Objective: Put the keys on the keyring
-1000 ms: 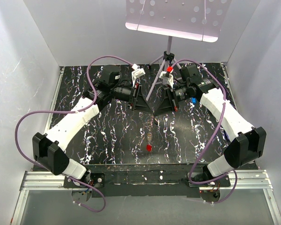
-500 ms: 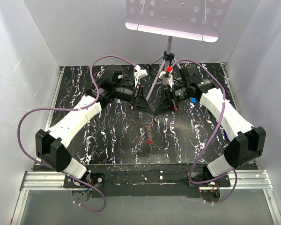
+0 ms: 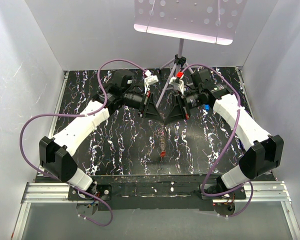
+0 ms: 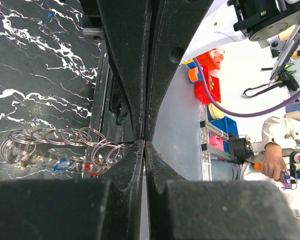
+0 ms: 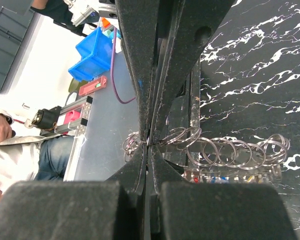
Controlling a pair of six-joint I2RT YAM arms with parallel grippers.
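The keyring [image 3: 162,137] is a chain of linked silver rings. It hangs as a thin strand from where the two grippers meet, and a small red piece [image 3: 162,154] dangles at its low end. My left gripper [image 3: 160,116] and right gripper [image 3: 168,118] stand tip to tip above the table's middle. In the left wrist view the left gripper [image 4: 144,144] is shut, pinching the end ring of the keyring [image 4: 55,142]. The right gripper [image 5: 149,141] is shut on rings of the keyring [image 5: 230,150]. Small red, blue and yellow keys [image 4: 64,163] show along the strand, and the keys [image 5: 215,177] are blurred.
A tripod stand [image 3: 179,57] rises at the back centre under a perforated panel [image 3: 185,17]. White walls close in the black marbled table [image 3: 115,145] on three sides. A small blue thing [image 3: 206,106] lies beside the right arm. Purple cables loop off both arms.
My left gripper has shut against the right gripper. The hanging strand with its red piece has swung a little. The right arm has held still.
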